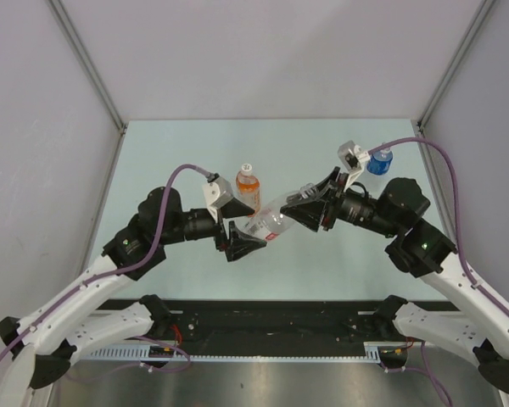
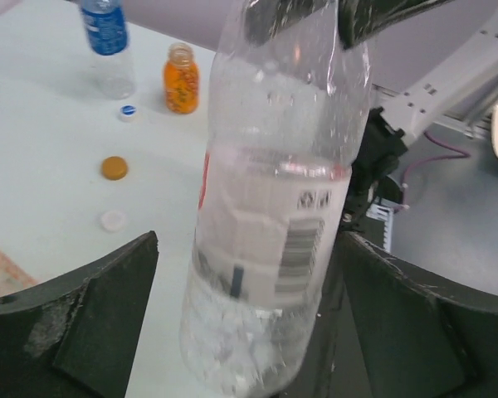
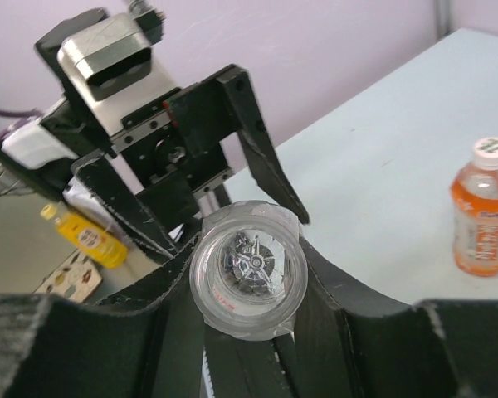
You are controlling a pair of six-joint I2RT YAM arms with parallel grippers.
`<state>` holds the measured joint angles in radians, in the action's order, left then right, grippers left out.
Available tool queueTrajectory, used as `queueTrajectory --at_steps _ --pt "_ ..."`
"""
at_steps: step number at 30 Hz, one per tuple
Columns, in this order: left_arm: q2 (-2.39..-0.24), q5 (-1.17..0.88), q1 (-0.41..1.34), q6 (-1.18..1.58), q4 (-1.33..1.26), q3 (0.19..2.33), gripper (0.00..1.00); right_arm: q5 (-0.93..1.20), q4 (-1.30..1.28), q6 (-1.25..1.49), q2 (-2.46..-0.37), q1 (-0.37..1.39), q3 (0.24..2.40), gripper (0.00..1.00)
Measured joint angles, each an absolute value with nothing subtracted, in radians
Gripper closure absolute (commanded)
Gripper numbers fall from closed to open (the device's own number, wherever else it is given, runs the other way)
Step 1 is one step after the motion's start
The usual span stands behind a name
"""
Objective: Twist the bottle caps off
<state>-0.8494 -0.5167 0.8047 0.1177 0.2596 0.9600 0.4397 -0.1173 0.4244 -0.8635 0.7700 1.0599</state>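
One clear bottle [image 1: 270, 225]: over table [image 1: 170, 153] middle
right gripper [image 1: 304, 208]: clamped on its neck
left gripper [image 1: 244, 240]: spread wide, not touching
orange cap [image 2: 114, 167]: loose on table

The top camera hangs above and behind the arm bases, looking steeply down over the whole pale table [image 1: 195, 144]. The left wrist camera faces roughly 2 o'clock across that table, very close to the clear bottle [image 2: 274, 215]. The right wrist camera faces about 8 o'clock, close on one end of it. All three views share that bottle; the top and right wrist views also share the orange drink bottle [image 1: 248, 188].
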Motion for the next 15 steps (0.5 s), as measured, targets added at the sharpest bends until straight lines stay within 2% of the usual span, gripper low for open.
queueTrajectory --at_steps 1,8,15 --pt "-0.84 -0.492 0.805 0.107 0.273 0.963 0.0 0.421 -0.124 0.423 -0.855 0.764 1.063 0.71" --pt "-0.726 -0.279 0.805 0.054 0.337 0.971 0.0 0.246 -0.204 0.37 -0.837 0.719 1.135 0.71" --pt "-0.62 0.014 0.802 0.045 0.395 0.986 0.01 -0.075 -0.303 0.312 -0.898 0.698 1.18 0.72"
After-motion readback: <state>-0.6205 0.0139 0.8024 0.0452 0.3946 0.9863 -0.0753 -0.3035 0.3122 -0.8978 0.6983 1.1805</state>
